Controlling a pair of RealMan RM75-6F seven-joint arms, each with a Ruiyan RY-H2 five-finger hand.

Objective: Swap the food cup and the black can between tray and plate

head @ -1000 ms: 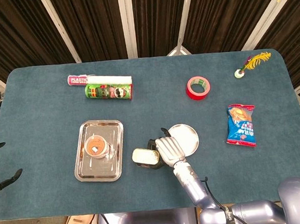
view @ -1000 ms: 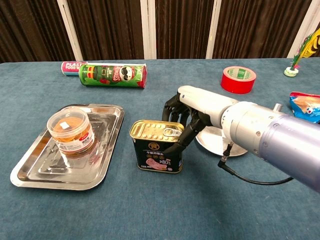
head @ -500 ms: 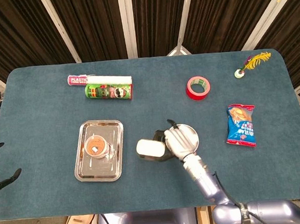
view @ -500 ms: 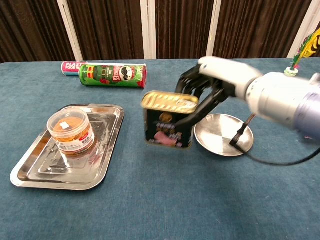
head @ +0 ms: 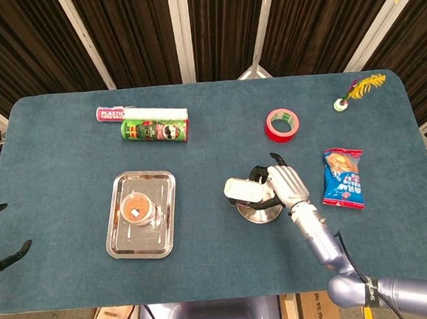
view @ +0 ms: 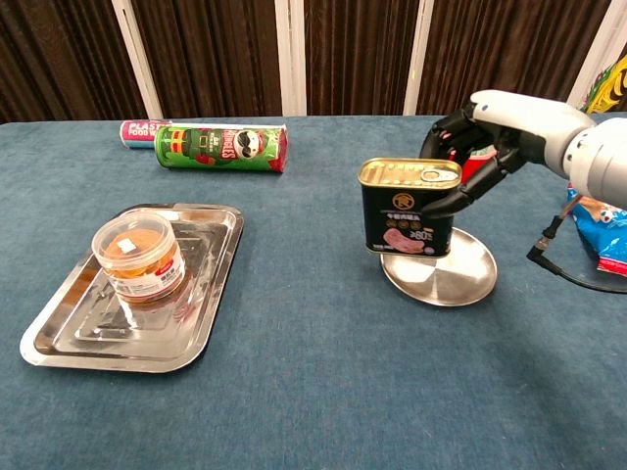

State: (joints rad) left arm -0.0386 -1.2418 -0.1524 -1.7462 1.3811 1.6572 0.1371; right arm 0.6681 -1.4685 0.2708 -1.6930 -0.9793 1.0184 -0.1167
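Right hand [view: 490,132] is clamped on black can [view: 409,208], poised over plate [view: 460,279]. Food cup [view: 138,257] sits in tray [view: 59,343] at 9 o'clock. Judged next: lower and release.

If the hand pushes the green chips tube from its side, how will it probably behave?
The green chips tube lies on its side on the table, so it would probably roll. It looks like a stiff cardboard cylinder, likely light for its size. The pink-and-white roll right behind it may block rolling backward.

Blue-carpeted table [head: 65,156], dark pleated curtains [head: 129,33], white diagonal poles [head: 262,23]
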